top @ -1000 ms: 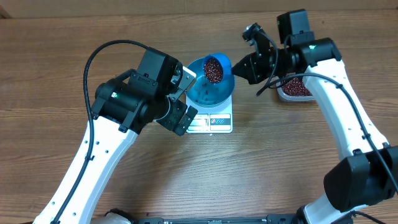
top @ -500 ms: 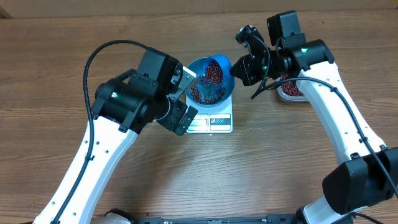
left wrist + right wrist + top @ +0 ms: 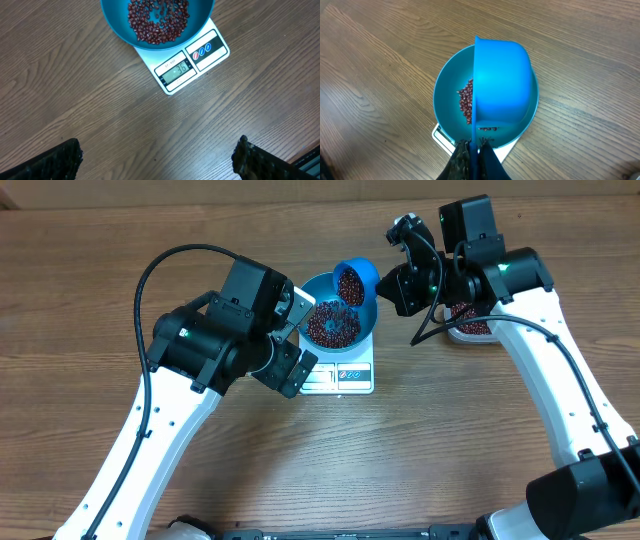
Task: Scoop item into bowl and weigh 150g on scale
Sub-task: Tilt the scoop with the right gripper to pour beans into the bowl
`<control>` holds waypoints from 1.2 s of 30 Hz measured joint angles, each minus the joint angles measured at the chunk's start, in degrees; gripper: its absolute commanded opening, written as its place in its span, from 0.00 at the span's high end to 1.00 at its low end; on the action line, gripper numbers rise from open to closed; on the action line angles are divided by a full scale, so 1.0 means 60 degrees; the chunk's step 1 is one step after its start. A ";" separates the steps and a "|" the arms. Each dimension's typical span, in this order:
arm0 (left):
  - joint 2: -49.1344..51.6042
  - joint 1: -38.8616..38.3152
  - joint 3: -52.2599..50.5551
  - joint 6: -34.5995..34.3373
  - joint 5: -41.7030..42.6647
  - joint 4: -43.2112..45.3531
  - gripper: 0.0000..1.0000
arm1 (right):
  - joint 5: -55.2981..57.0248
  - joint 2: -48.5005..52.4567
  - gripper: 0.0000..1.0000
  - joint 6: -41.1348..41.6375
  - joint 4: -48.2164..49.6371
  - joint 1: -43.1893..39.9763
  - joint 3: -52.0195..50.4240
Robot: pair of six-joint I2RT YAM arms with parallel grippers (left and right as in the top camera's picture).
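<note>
Pouring step of the scoop-and-weigh cycle. Right gripper (image 3: pixel 474 150), jaws pinched fully together on the handle of the small blue scoop (image 3: pixel 352 280), holds it tipped on its side over the far-right rim of the bowl (image 3: pixel 368 322). Many beans (image 3: pixel 157 20) show in the scoop's mouth; others lie heaped on the bowl floor. The bowl sits on the scale (image 3: pixel 192 60), near the middle of the table toward its far edge. The display (image 3: pixel 176 70) appears to read 36, so the weighing is judged far from complete.

The next move calls for emptying the scoop, then swinging right to the clear tub (image 3: pixel 462 335) near the table's far edge for another load. Left gripper (image 3: pixel 297 340), jaws spread wide and empty, hovers just beside the bowl's left rim, apparently off that route. The right arm and its cable cross above the tub and partly hide it.
</note>
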 measured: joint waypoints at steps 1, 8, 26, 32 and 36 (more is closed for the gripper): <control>0.0000 0.0000 0.0000 0.0000 0.0000 0.0000 0.01 | 0.0007 -0.0015 0.96 0.0000 0.0000 0.0000 0.0000; 0.0000 0.0000 0.0000 0.0000 0.0000 0.0000 0.00 | 0.0863 -0.0015 0.96 -0.0004 0.0000 0.0470 0.0000; 0.0000 0.0000 0.0000 0.0000 0.0000 0.0000 0.00 | 0.3399 -0.0015 0.96 0.0215 -0.0018 0.1723 0.0000; 0.0000 0.0000 0.0000 0.0000 0.0000 0.0004 0.01 | 0.4444 -0.0015 0.96 0.0182 -0.0015 0.2412 0.0000; 0.0000 0.0000 0.0000 0.0000 0.0000 0.0004 0.00 | 0.5351 -0.0015 0.96 0.0102 0.0087 0.2827 0.0000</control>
